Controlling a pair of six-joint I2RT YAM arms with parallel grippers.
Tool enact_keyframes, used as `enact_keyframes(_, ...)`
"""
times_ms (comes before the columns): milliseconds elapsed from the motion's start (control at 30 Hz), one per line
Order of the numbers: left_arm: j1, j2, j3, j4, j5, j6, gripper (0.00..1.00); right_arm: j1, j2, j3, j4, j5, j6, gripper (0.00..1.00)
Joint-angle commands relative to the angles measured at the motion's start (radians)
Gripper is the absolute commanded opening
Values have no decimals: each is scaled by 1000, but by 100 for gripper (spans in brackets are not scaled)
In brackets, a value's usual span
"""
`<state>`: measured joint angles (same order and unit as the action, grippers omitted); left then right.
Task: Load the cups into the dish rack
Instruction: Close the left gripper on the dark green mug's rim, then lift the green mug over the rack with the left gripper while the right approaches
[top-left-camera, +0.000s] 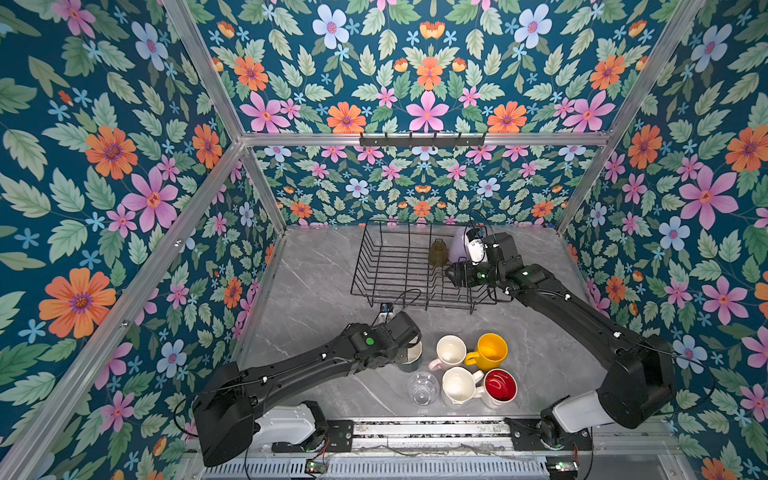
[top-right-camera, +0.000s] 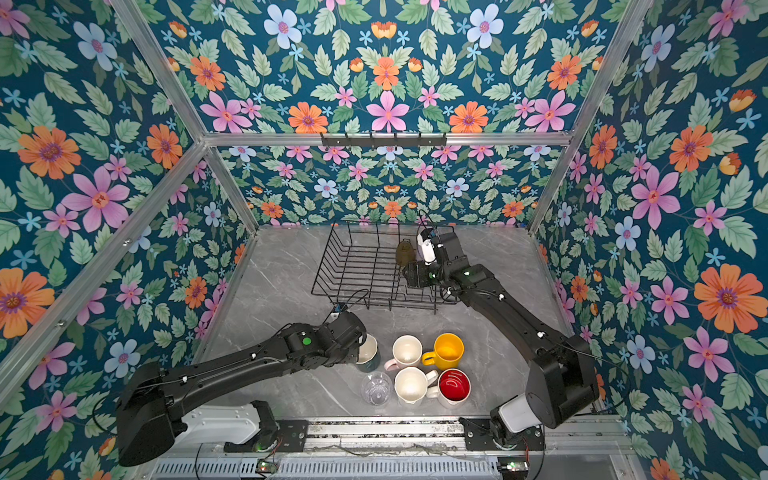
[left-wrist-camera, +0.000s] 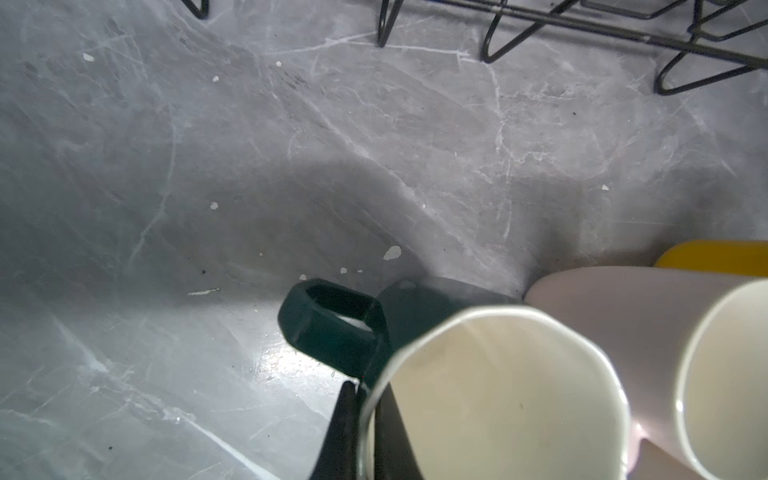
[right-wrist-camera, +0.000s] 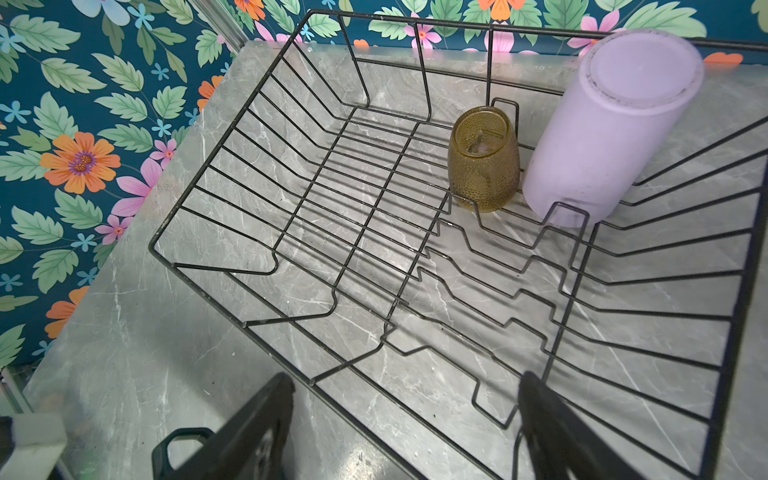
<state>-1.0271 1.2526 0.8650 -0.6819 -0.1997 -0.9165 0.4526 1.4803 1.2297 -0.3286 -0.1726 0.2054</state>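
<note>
My left gripper (left-wrist-camera: 368, 415) is shut on the rim of the dark teal mug (left-wrist-camera: 419, 307), one finger inside and one outside; the mug (top-left-camera: 412, 360) stands on the table left of the other cups. Beside it are a pale pink mug (top-left-camera: 450, 351), a yellow mug (top-left-camera: 491, 351), a white faceted mug (top-left-camera: 458, 384), a red-lined mug (top-left-camera: 500, 386) and a clear glass (top-left-camera: 423, 387). The black wire dish rack (top-left-camera: 360, 249) holds an upturned olive-brown glass (right-wrist-camera: 484, 160) and a lilac tumbler (right-wrist-camera: 602, 124). Above its near right side my right gripper (right-wrist-camera: 405, 386) hangs open and empty.
The floral walls and aluminium posts close in the grey marble table (top-left-camera: 316, 291) on three sides. A black hook rail (top-left-camera: 422, 140) is mounted on the back frame. The rack's feet (left-wrist-camera: 623, 37) stand just beyond the teal mug.
</note>
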Motion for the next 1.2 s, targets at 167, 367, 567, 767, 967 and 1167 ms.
enact_keyframes(167,28,-45,-15,-7,-86,-4,0,0,-2,1,27,-6,6,84)
enact_keyframes(367,44,-185,-19,-5,-187,19,0,0,-17,-6,40,-27,17,84)
enact_keyframes(567,133,-399,-47,122,-201,143,0,-9,-54,-22,91,-145,76,85)
enact_keyframes(767,407,-442,-21,271,67,283,0,-22,-102,-35,160,-274,146,85)
enact_keyframes(967,511,-390,27,421,318,396,0,-36,-128,-42,216,-410,209,85)
enact_keyframes(1167,607,-370,-10,619,582,480,0,-71,-143,-76,304,-559,282,87)
